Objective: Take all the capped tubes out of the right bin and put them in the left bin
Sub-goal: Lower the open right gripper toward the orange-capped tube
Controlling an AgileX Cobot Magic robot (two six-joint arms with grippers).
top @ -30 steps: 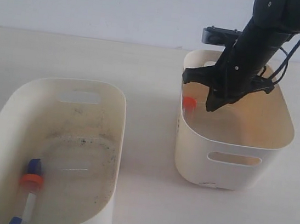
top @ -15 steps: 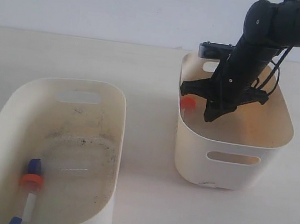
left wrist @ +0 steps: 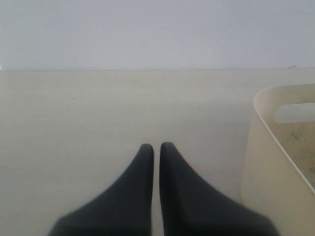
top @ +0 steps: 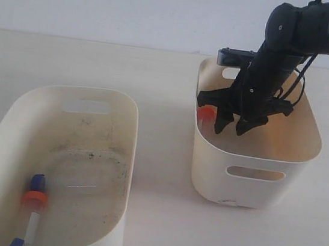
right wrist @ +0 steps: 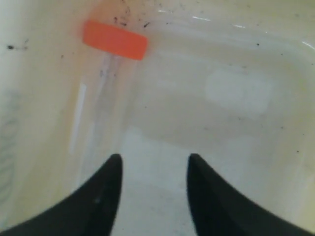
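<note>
- The table is a pale, plain surface with both bins sitting on it, well apart.
- The left bin sits at the near left of the exterior view. It's grubby, with dark specks mostly on the far part of the floor.
- The right bin is further back on the right, yellowish inside and with dark specks too.
- The right arm comes in from the top right and dips down into the right bin.
- The right gripper is low inside that bin, near its left wall. The jaws are open partway with only bare bin floor between them, so it's holding nothing.
- The left gripper only shows up in its own wrist view, over bare table. The jaws are pretty much shut with just a hairline gap, and nothing's in them.
- One orange-capped tube is in the right bin, lying along the left wall, cap toward the back. It's just beside one finger of the right gripper and outside the gap. Can't tell if it's actually touching the finger.
- The tubes in the left bin lie bunched in the near left corner. There's a blue cap, an orange cap right under it and a clear body with a white strip. Another blue cap sits at the frame edge. Can't tell which cap goes with which body.
</note>
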